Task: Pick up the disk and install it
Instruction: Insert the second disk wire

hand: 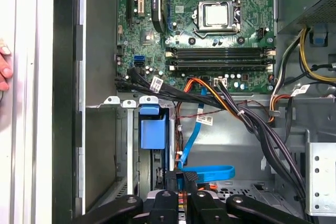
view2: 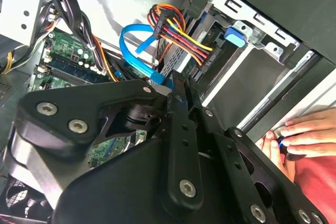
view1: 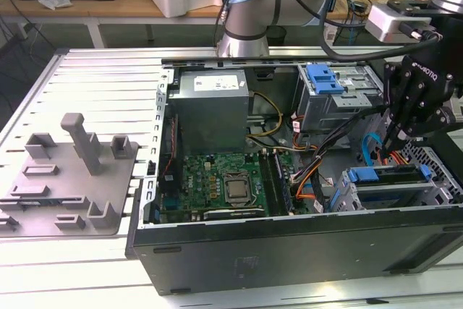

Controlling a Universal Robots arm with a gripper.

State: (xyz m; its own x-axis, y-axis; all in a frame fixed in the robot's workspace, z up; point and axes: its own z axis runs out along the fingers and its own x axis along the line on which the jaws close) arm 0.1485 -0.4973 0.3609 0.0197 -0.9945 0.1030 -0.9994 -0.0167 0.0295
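"Looking at the pincer (view1: 391, 141), is it gripping anything?"

"Yes. Its fingers look nearly closed on something thin, just above the disk (view1: 383, 176)."

"Where does the disk sit?"

"In the drive cage (view1: 376, 195), at the computer case's (view1: 289, 255) near corner on the exterior view's right."

"Which step, then?"

"Installing, I judge, and nearly done. A further move calls for a straight push, clear of the blue data cable (hand: 210, 173)."
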